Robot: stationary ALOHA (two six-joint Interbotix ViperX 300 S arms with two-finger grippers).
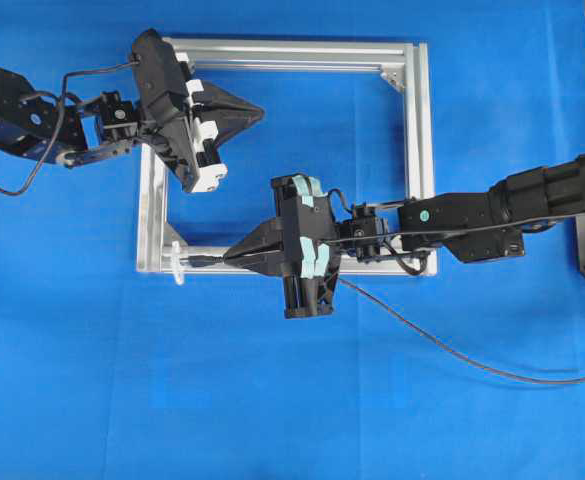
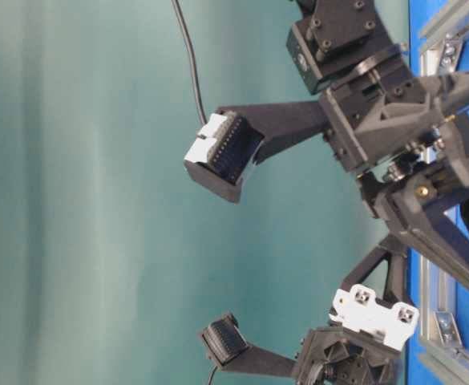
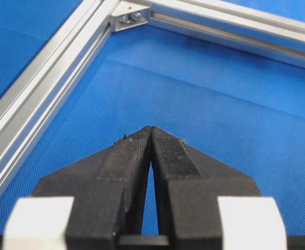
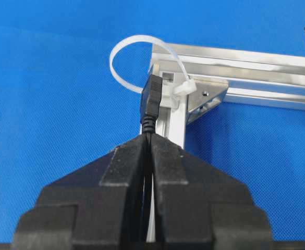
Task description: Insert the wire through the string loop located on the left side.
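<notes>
Wire point(image 4: 151, 107): its plug tip sits right at the string loop point(image 4: 125, 57), just at the loop's lower edge, can't tell if it has entered. The loop is tied on the near-left corner of the aluminium frame point(image 1: 417, 130), sticking out past the frame's near side. My right end effector point(image 4: 148, 139) is clenched on the wire just behind the plug, pointing at that corner. The rest of the wire trails away from the frame over the blue table point(image 1: 122, 400) toward the right edge. My left end effector point(image 3: 150, 131) is clenched on nothing, hovering inside the frame near its far-left corner.
</notes>
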